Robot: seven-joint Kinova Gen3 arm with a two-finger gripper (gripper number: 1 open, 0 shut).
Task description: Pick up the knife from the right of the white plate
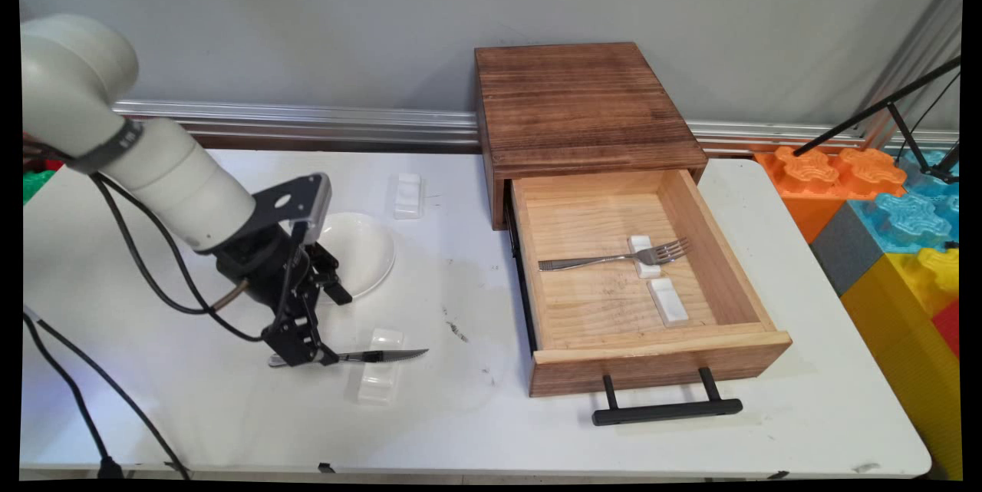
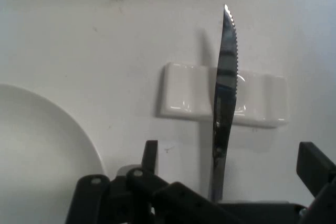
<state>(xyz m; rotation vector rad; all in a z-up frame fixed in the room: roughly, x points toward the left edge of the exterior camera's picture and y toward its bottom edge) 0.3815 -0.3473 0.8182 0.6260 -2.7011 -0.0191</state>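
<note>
Tool is open to grip the knife by its handle; keep the blade level above the white rest, clear of the plate

The main view looks from above the table's near side, down and across it to the wall behind, taking in the whole tabletop from well back. The hand view rides on the gripper and looks along it, close to the tabletop, with the linkage rising from its bottom edge. Both views share the knife, the white rest under it, and the plate beside them.
</note>
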